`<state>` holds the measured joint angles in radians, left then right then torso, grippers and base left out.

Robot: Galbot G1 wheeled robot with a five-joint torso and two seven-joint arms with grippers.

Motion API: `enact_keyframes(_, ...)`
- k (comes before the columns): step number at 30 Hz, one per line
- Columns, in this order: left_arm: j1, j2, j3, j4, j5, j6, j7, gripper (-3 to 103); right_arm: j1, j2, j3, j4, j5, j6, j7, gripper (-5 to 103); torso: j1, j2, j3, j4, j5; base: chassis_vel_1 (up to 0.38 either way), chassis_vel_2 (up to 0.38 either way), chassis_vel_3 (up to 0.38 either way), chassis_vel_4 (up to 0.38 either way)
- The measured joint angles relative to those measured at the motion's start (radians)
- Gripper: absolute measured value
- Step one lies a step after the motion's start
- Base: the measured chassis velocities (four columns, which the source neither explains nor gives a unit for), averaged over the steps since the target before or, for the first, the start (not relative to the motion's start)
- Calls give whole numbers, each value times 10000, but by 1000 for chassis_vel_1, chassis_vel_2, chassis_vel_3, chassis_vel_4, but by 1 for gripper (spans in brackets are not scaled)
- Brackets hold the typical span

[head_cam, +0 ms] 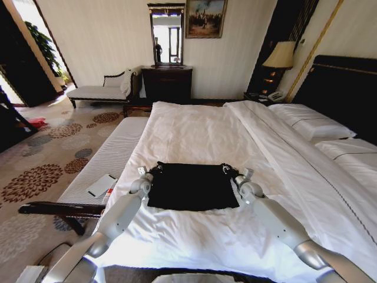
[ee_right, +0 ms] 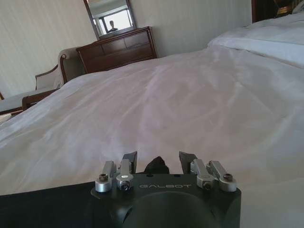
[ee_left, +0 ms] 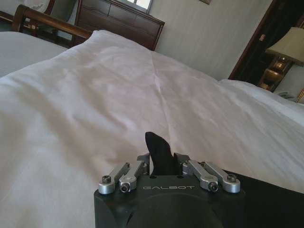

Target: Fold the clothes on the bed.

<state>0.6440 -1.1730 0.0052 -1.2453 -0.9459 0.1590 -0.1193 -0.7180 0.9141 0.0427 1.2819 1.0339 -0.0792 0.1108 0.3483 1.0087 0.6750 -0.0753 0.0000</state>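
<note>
While the black T-shirt (head_cam: 191, 186) lies flat near the bed's (head_cam: 194, 127) foot edge, long axis crosswise, left gripper (head_cam: 154, 170) and right gripper (head_cam: 227, 170) release its far corners; white sheet beyond is free.

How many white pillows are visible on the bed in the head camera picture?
2. One pillow lies at the bed's far right, by the dark headboard; a second pillow lies nearer, at the right edge. Others may be hidden beyond the frame.

Right gripper (ee_right: 158, 162) sits low on the white bed (ee_right: 190, 99), its fingers (ee_right: 128, 161) spread either side of a raised tuft of black T-shirt (ee_right: 157, 165). Dark dresser (ee_right: 118, 47) and mirror (ee_right: 110, 16) stand beyond.
</note>
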Motion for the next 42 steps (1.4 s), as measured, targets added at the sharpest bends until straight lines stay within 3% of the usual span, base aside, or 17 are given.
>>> enact_keyframes(4, 118, 259, -35, -413, -114, 55, -143, 42, 40, -177, 120, 41, 289, -206, -62, 60, 0, -1, 0, 0, 0, 0, 0, 0, 0)
enact_keyframes(6, 141, 431, -94, -645, -234, 105, -227, 53, 153, -340, 157, 141, 694, -483, -140, 65, 0, 0, 0, -1, 0, 0, 0, 0, 0)
enact_keyframes(7, 134, 497, -128, -708, -319, 143, -274, 58, 254, -426, 158, 206, 939, -748, -174, 76, 0, 0, 0, -1, 1, 0, 0, 0, 0)
enact_keyframes(8, 134, 497, -128, -708, -319, 143, -274, 58, 254, -426, 158, 206, 939, -748, -174, 76, 0, 0, 0, -1, 1, 0, 0, 0, 0)
enact_keyframes(9, 122, 536, -150, -742, -385, 179, -315, 58, 343, -484, 154, 247, 1138, -964, -219, 81, 0, 0, 0, 0, 0, 0, 0, 0, 0)
enact_keyframes(10, 106, 580, -180, -773, -440, 222, -362, 64, 461, -550, 129, 276, 1387, -1225, -300, 81, 0, 0, 0, 0, -1, 0, 0, 0, 0)
enact_keyframes(13, 211, 746, -290, -1063, -528, 285, -419, 81, 1000, -748, 10, 268, 2398, -2526, -749, 96, 1, 0, 0, 0, 0, 0, 0, 0, 0)
enact_keyframes(15, 283, 784, -311, -1182, -541, 288, -419, 81, 1167, -765, -35, 187, 2561, -2836, -900, 99, 0, 0, 0, 1, -2, 0, 0, 0, 0)
enact_keyframes(20, 739, 1006, -456, -1780, -543, 305, -378, 98, 2060, -581, -527, -753, 2924, -3904, -1419, 100, 0, 0, 0, 1, -1, 0, 0, 0, 0)
enact_keyframes(23, 904, 1076, -517, -1968, -539, 308, -353, 100, 2431, -441, -907, -1169, 2878, -4260, -1518, 100, 1, 0, 1, 2, 1, 0, 0, 0, 0)
enact_keyframes(30, 1306, 1162, -716, -2251, -491, 309, -195, 100, 3127, -141, -1705, -2110, 2325, -4275, -1621, 100, 0, 0, 1, 2, 1, 0, 0, 0, 0)
enact_keyframes(40, 1438, 1176, -766, -2359, -484, 296, -85, 100, 3581, -342, -2136, -2482, 2127, -4187, -1593, 100, 1, 0, 0, -4, 1, 0, 0, 0, 0)
enact_keyframes(42, 1464, 1087, -755, -2358, -443, 293, -75, 100, 3816, -445, -2401, -2516, 2180, -4455, -1449, 100, 0, 0, 0, -2, 0, 0, 0, 0, 0)
